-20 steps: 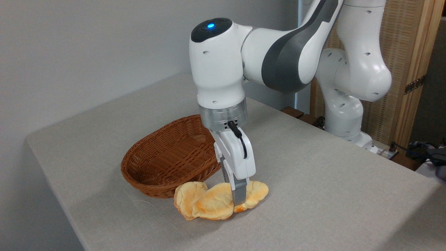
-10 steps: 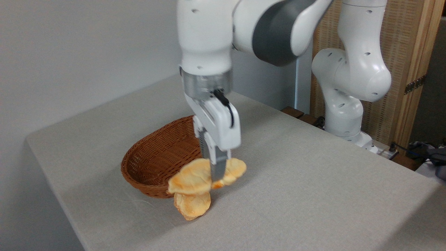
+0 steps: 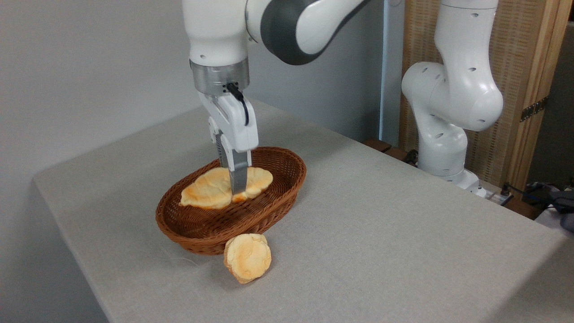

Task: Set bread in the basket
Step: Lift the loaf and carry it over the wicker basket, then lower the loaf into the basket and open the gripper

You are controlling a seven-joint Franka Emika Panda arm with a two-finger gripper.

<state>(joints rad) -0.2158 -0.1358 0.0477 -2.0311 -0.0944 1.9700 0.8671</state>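
The pincer point(image 3: 236, 186) grips the bread point(image 3: 215, 188) and holds it level over the basket point(image 3: 269, 211), which sits toward the desk's point(image 3: 381, 233) left edge. A small bun point(image 3: 248, 257) leans against the basket's near wall.

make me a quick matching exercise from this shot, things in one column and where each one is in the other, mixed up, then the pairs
Things:
1. bread
2. small round bun
3. basket
4. gripper

Places or states:
A. lying on the table against the basket's front wall
B. shut on the long bread
C. held over the basket's hollow
D. standing on the grey table, reddish-brown wicker

Pairs: 1-C, 2-A, 3-D, 4-B
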